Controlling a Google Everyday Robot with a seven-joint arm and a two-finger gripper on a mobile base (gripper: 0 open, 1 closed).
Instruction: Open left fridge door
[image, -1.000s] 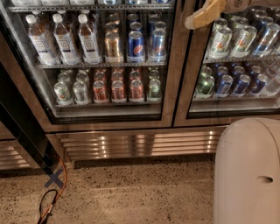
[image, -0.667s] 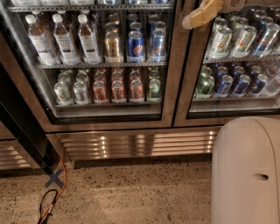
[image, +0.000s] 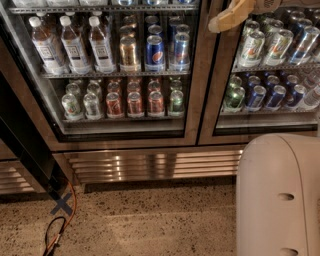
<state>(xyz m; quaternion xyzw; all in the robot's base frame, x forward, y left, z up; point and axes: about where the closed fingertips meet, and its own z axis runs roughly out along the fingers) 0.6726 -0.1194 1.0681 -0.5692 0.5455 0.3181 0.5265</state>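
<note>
At the far left I see a black panel edge (image: 25, 145) running down to the speckled floor (image: 150, 220), where an orange cable (image: 71, 210) lies beside a blue cross mark (image: 62, 204). The left fridge door (image: 117, 75) fills the upper left and centre. It appears flush with its neighbour, with bottles (image: 72, 45) and cans (image: 155, 50) shelved behind its glass. The ribbed steel grille (image: 155, 165) runs below it. The gripper (image: 232, 15) is at the top, over the upright frame where the two doors meet; I cannot tell its state. The right door (image: 270, 65) fronts cans and some clear bottles. The robot's white body (image: 280, 195) occupies the lower right.
</note>
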